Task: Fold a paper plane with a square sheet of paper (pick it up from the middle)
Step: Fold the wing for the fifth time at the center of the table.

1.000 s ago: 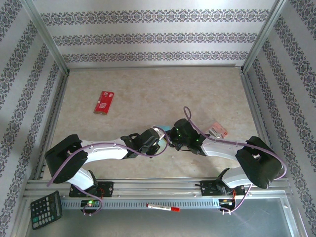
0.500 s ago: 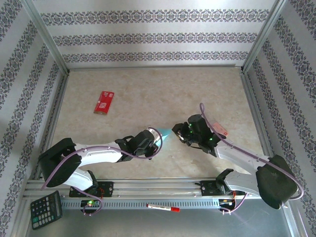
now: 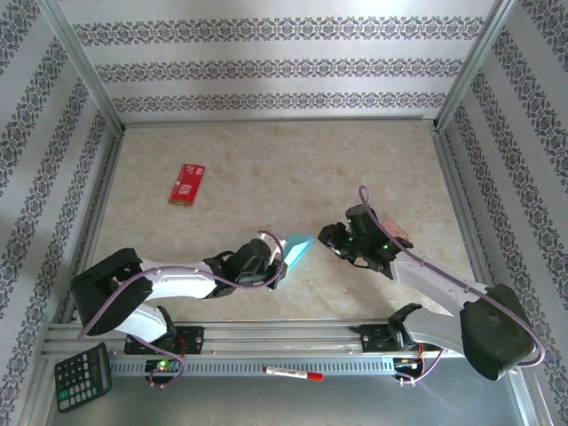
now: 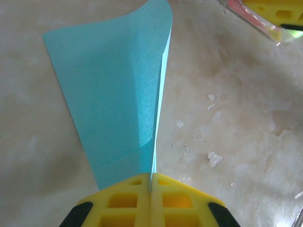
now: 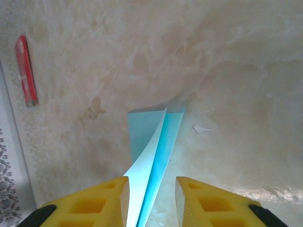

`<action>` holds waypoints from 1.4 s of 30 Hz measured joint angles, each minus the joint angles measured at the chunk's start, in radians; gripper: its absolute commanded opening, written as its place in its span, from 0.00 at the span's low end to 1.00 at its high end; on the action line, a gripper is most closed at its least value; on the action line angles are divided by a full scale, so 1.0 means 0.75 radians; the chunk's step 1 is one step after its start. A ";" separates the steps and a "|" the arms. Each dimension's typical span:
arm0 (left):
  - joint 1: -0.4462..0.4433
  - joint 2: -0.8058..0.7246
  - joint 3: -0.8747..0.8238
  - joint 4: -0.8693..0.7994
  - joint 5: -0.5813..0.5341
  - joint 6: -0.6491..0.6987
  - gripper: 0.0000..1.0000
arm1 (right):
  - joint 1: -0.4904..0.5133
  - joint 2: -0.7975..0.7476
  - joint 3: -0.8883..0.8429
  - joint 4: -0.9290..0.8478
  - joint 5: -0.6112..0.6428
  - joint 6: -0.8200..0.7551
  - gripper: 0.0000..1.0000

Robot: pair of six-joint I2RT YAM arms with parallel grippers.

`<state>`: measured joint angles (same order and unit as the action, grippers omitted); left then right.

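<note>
The square sheet of paper (image 3: 298,249) is light teal, folded into a narrow layered shape, and sits near the table's middle front. My left gripper (image 3: 280,260) is shut on its near end; in the left wrist view the yellow fingers (image 4: 128,198) pinch the crease and the paper (image 4: 113,90) fans away from them. My right gripper (image 3: 331,240) stands just right of the sheet, open. In the right wrist view the paper's loose layers (image 5: 154,137) run between its parted fingers (image 5: 201,198), close to the left one. A paper plane as such is out of view.
A red rectangular packet (image 3: 187,183) lies at the back left. A small pink-and-yellow packet (image 3: 397,234) lies beside the right wrist. A calculator (image 3: 82,377) and a red-capped pen (image 3: 293,374) rest on the near rail. Patterned walls enclose the table.
The right gripper has opened and drawn back to the right, off the paper. The left gripper has shifted slightly toward the near side, still holding the sheet.
</note>
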<state>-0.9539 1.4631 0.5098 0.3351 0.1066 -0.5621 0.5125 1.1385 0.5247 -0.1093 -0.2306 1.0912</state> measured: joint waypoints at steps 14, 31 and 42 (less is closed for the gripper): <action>0.001 0.086 -0.082 0.252 0.078 -0.207 0.00 | 0.000 0.049 0.019 -0.010 -0.038 -0.076 0.32; 0.025 0.187 -0.117 0.389 0.150 -0.357 0.00 | 0.000 0.075 0.022 -0.009 -0.065 -0.104 0.32; 0.079 0.227 -0.124 0.443 0.236 -0.421 0.00 | 0.072 0.157 0.067 0.012 -0.120 -0.260 0.32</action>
<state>-0.8948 1.6337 0.4168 0.6674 0.2836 -0.8780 0.5667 1.2560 0.5751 -0.1005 -0.3206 0.8963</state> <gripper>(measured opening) 0.049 0.325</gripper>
